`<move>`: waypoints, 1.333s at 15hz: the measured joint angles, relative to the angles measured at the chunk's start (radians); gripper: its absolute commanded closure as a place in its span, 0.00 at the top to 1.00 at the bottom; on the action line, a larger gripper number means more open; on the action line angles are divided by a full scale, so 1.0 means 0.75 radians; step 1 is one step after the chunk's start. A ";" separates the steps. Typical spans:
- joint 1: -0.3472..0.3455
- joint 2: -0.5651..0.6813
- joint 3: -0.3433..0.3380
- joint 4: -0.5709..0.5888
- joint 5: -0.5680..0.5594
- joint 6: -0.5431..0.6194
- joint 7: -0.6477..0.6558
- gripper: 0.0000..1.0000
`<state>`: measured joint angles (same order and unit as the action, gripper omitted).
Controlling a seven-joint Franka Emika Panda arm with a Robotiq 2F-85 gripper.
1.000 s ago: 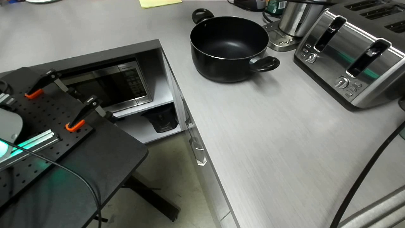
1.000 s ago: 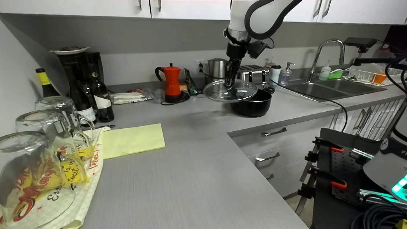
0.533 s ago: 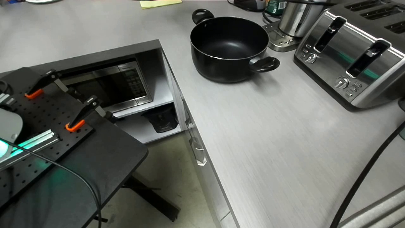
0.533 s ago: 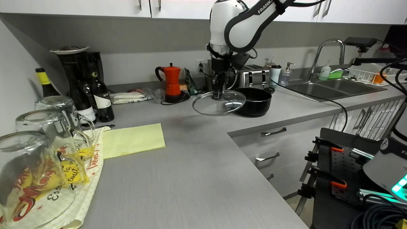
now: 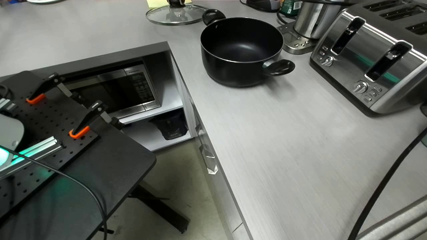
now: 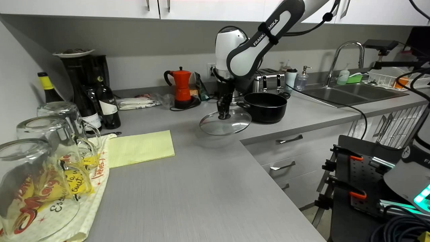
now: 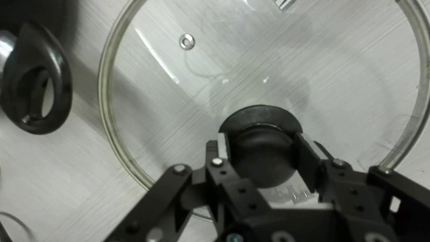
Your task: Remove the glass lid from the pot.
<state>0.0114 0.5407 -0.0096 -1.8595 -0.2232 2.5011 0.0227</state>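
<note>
The glass lid (image 6: 231,127) is off the pot, level and low over the counter beside it. It also shows in an exterior view (image 5: 163,16), near one pot handle. I cannot tell whether its rim touches the counter. My gripper (image 6: 224,107) is shut on the lid's black knob; in the wrist view, the two fingers (image 7: 263,148) press the knob from both sides above the clear glass (image 7: 161,111). The black pot (image 5: 240,71) stands upright and uncovered, its dark inside bare; it also shows in an exterior view (image 6: 267,112). Its handle (image 7: 60,77) shows in the wrist view.
A steel toaster (image 5: 370,60) and a kettle base (image 5: 297,45) stand beside the pot. A yellow cloth (image 6: 141,148), glass mugs (image 6: 57,134) and a red moka pot (image 6: 182,85) are on the counter (image 6: 201,188). The counter's inner corner edge lies near the lid.
My gripper has carried the lid down and away from the pot, from partly over its rim to low beside it. The lid now shows in both exterior views. The pot has not moved.
</note>
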 measured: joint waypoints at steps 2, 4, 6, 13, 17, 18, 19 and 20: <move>-0.008 0.032 -0.007 0.004 0.000 0.082 0.000 0.25; -0.008 0.057 -0.022 0.003 -0.001 0.157 0.000 0.25; -0.008 0.077 -0.035 0.003 -0.001 0.211 0.000 0.25; -0.009 0.155 -0.058 -0.004 -0.002 0.250 -0.032 0.25; -0.010 0.155 -0.057 -0.003 -0.002 0.251 -0.040 0.25; -0.010 0.155 -0.057 -0.003 -0.002 0.251 -0.041 0.25; -0.010 0.155 -0.057 -0.003 -0.002 0.251 -0.042 0.74; -0.010 0.155 -0.057 -0.003 -0.002 0.251 -0.044 0.77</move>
<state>0.0041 0.6570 -0.0525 -1.8619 -0.2247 2.6890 -0.0102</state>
